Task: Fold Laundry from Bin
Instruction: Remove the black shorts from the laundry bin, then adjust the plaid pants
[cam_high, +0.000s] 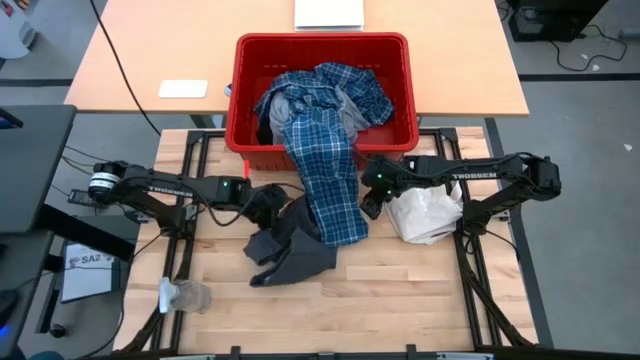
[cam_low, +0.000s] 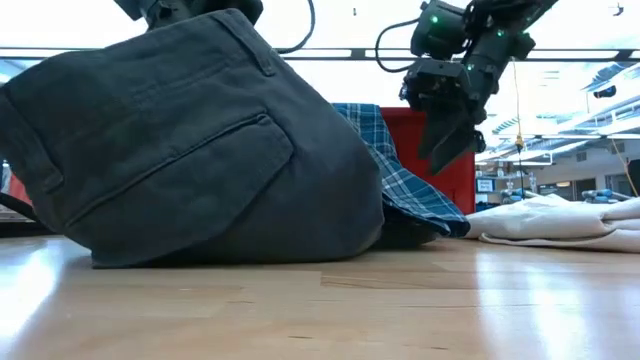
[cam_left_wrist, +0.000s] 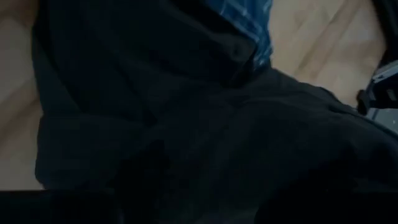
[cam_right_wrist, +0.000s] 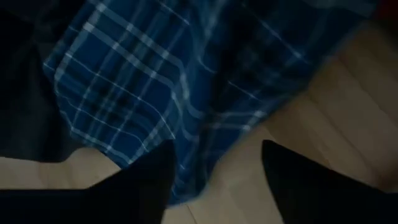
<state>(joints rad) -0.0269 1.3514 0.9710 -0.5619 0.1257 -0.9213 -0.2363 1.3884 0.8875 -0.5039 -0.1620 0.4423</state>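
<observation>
The red bin (cam_high: 395, 60) stands at the table's far edge. A blue-and-white plaid shirt (cam_high: 325, 170) spills out over its near rim, and its lower end lies on the table. More laundry, a light grey piece (cam_high: 283, 105), stays inside the bin. Dark grey shorts (cam_high: 290, 250) lie crumpled on the wood, partly under the shirt, and fill the low view (cam_low: 200, 150). My left gripper (cam_high: 268, 205) is at the shorts' far left edge, and dark cloth (cam_left_wrist: 217, 137) fills its wrist view. My right gripper (cam_high: 368, 208) hangs open above the shirt's right hem (cam_right_wrist: 143, 81), fingers pointing down.
A white fabric bag (cam_high: 425, 215) lies just right of my right gripper, on the table. A small pale object (cam_high: 185, 295) sits near the front left corner. Bare wood (cam_high: 390, 300) stretches along the near edge. A second table (cam_high: 150, 50) with white items stands behind the bin.
</observation>
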